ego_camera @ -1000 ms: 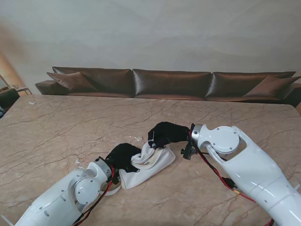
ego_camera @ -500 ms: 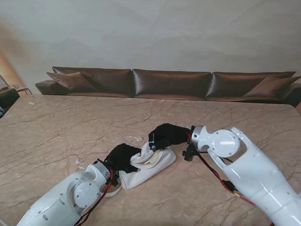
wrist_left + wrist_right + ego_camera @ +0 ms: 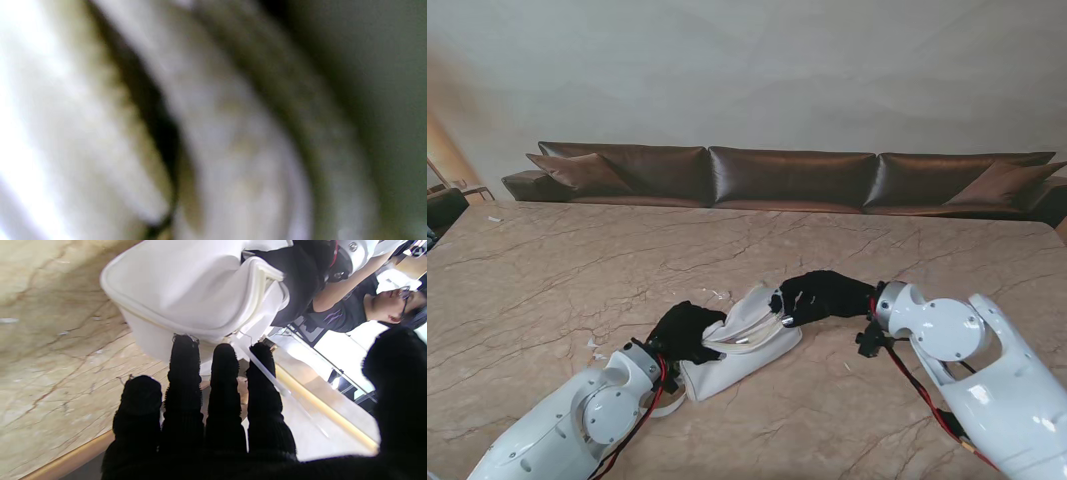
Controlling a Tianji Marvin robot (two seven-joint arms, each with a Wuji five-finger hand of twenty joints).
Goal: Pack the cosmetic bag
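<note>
Our hands at the white cosmetics bag (image 3: 745, 345)
Left hand (image 3: 683, 330) fingers pinch its mouth; right hand (image 3: 822, 296) fingers, spread, touch its rim mid-bench (image 3: 577, 270).

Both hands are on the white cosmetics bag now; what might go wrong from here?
The right hand touches the bag only with its fingertips at the rim, so that edge may slip free. The left hand grips the opposite end; pulling apart might drag the soft bag across the table. The left wrist view is blurred, so its grasp is unverifiable.
</note>
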